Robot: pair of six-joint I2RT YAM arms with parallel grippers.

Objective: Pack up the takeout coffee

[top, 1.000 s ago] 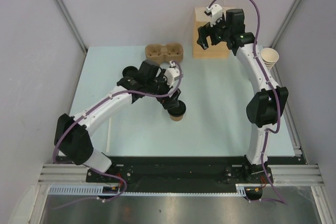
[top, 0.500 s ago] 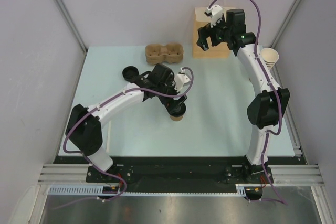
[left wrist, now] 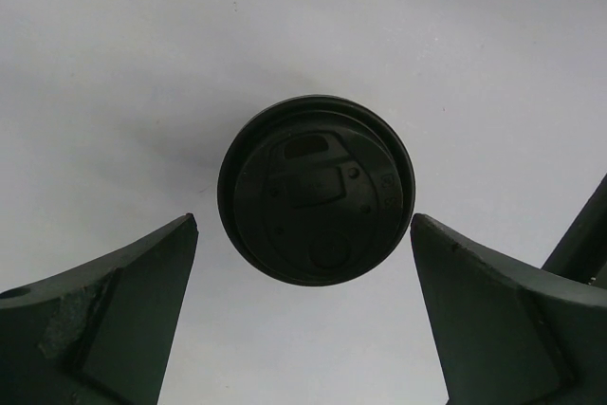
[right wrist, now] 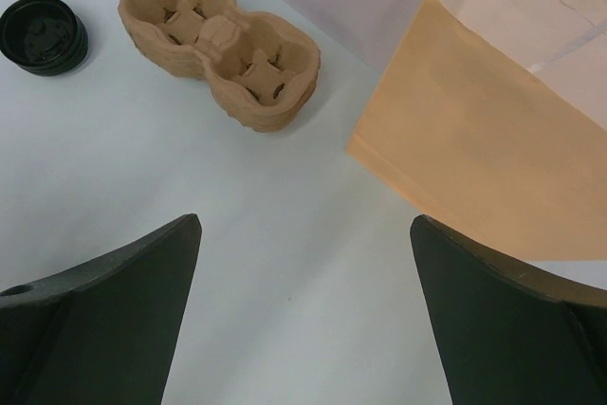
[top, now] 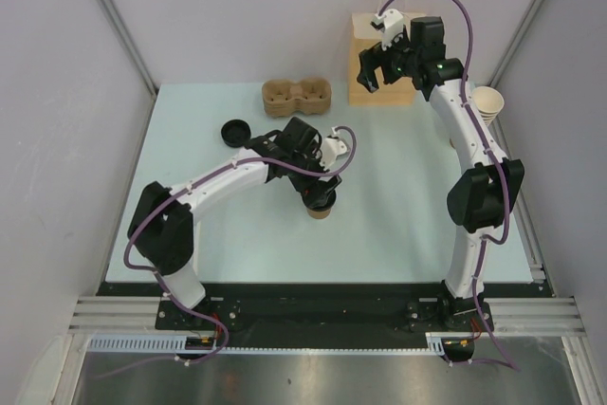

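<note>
The pale blue table (top: 398, 225) carries everything, with the left arm (top: 218, 182) stretched toward its middle and the right arm (top: 465, 130) reaching to the far right corner. There a flat tan-brown paper bag (top: 384, 95) stands against the far wall, and the right gripper (right wrist: 303, 225) hangs above the table just near of it, its jaws spread wide and holding nothing. Left of the bag lies the brown moulded-pulp two-cup tray (top: 297, 97), and a stack of tan paper cups (top: 488, 103) sits at the table's right edge. The small tan paper cup (top: 319, 214) stands upright near the table's middle, topped by its round black plastic lid (left wrist: 316, 189). The left gripper (left wrist: 304, 218) points straight down over it, jaws fully apart; the lid sits between the fingertips (left wrist: 123, 310) with a gap on either side, touching neither. A second, loose black lid (top: 234, 131) lies on the table to the far left of the cup.
</note>
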